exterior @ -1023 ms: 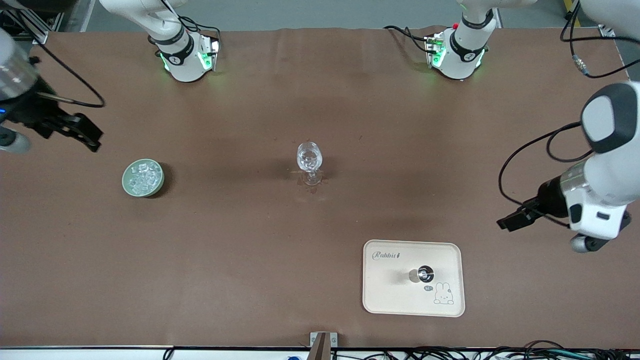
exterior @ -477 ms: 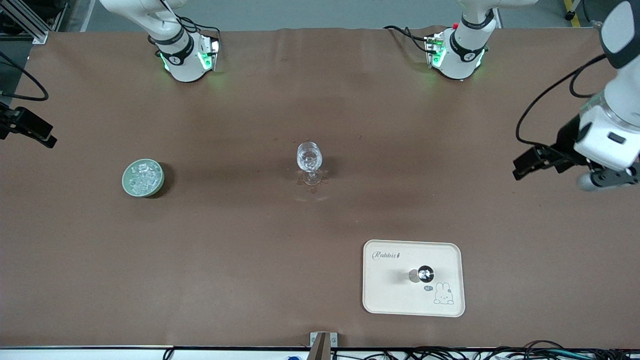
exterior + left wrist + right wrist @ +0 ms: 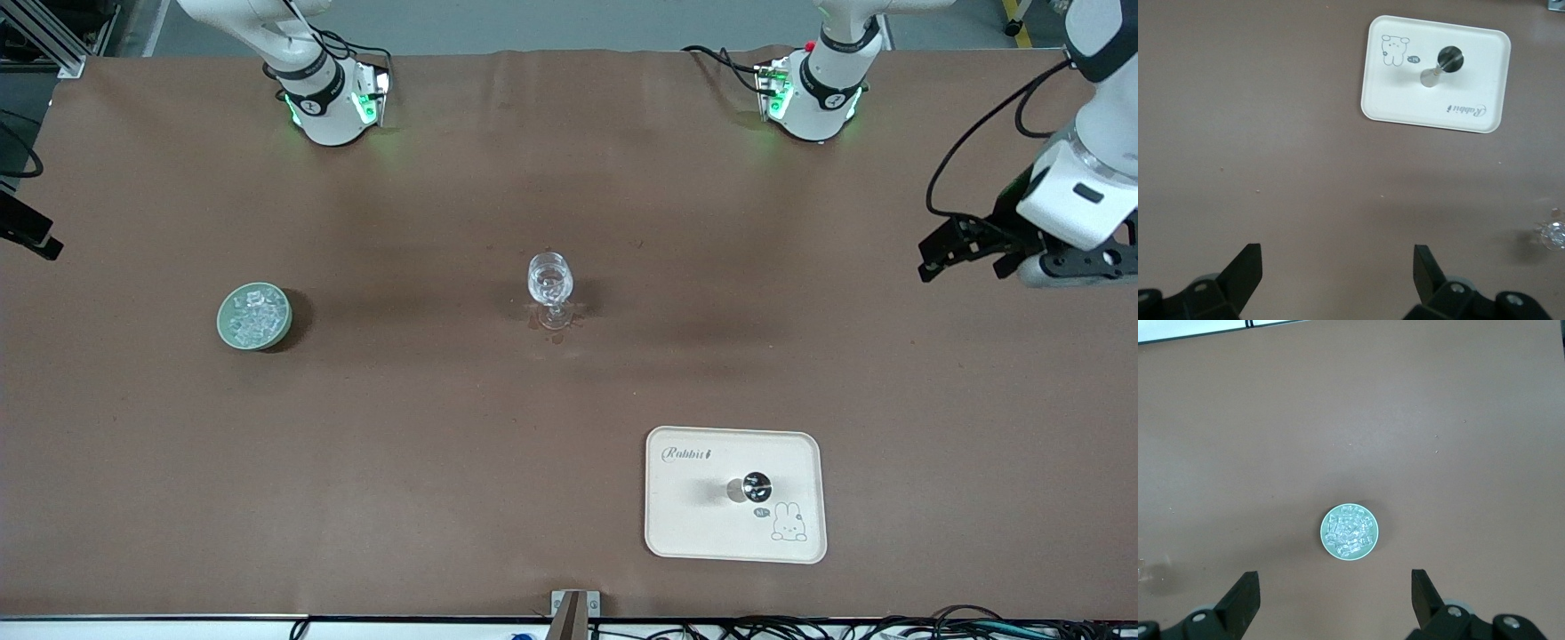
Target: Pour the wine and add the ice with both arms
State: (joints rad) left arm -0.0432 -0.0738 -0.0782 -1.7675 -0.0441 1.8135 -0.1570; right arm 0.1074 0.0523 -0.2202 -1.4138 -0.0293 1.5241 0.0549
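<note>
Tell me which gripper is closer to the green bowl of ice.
Right. The right gripper hangs open at the table edge on the round green bowl's end; the left gripper hangs open over the table's left-arm end.

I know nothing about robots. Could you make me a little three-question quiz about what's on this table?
1. True or false: the ice is heaped in the green bowl.
2. What stands on the cream tray? A) a small metal cup B) the stemmed glass C) a fork
3. Fill in: the left gripper and the right gripper both have their fingers ____.

Key: 1 true. 2 A. 3 open, holding nothing, each over bare table near its own arm's end.
</note>
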